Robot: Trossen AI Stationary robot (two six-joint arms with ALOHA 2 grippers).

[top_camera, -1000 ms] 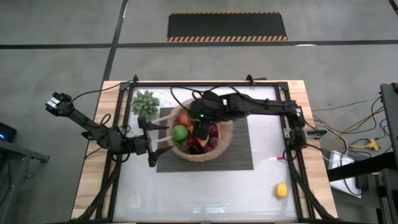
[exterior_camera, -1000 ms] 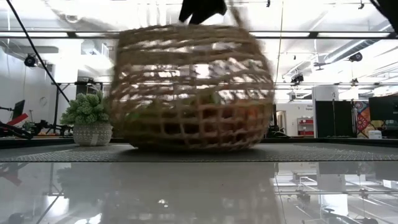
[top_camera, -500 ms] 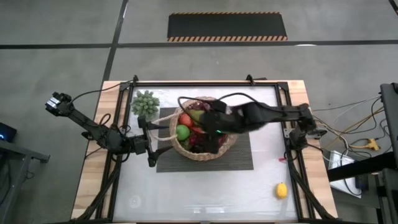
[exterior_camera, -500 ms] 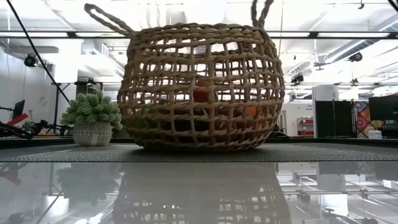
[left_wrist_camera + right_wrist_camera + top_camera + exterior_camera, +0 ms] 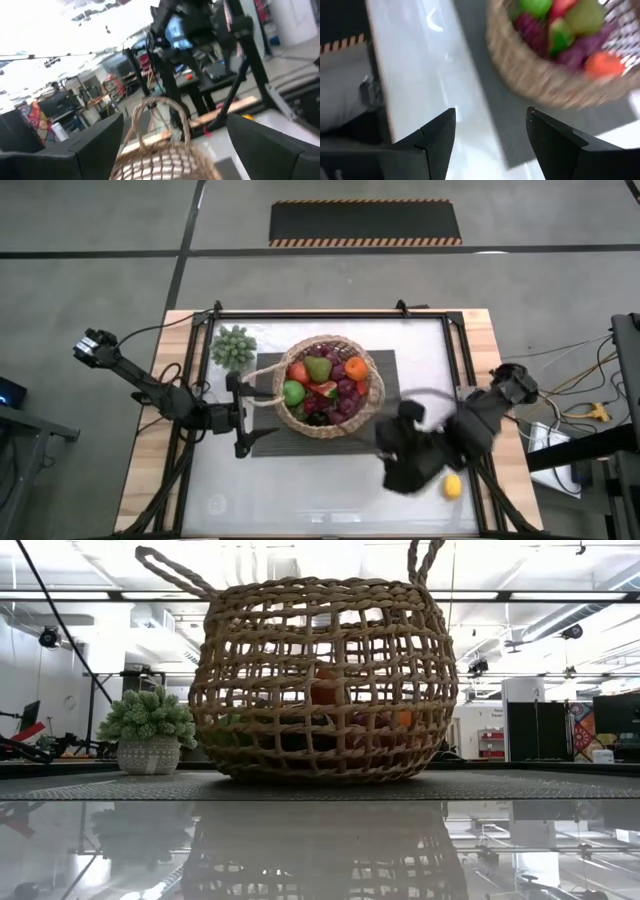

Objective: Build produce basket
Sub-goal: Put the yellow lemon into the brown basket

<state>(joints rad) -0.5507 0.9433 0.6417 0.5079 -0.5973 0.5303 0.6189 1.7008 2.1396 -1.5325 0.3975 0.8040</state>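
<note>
Evidently only one piece is left out: the lemon (image 5: 453, 486) is seen at the lower right of the high view, well apart from the basket (image 5: 372, 406) at centre. Just beside it the right gripper (image 5: 402, 465) is held spread and empty, while the left gripper (image 5: 243, 394) is parked open at the basket's left. The lemon is judged light, rigid and smooth, so its middle should be pinched.

The round tan woven wicker basket (image 5: 330, 388) holds red, green, orange and purple produce pieces (image 5: 322, 385). It stands on a dark grey ribbed mat (image 5: 385, 432). A small yellow lemon (image 5: 453, 486) lies on the pale glossy worktop (image 5: 300, 485).
</note>
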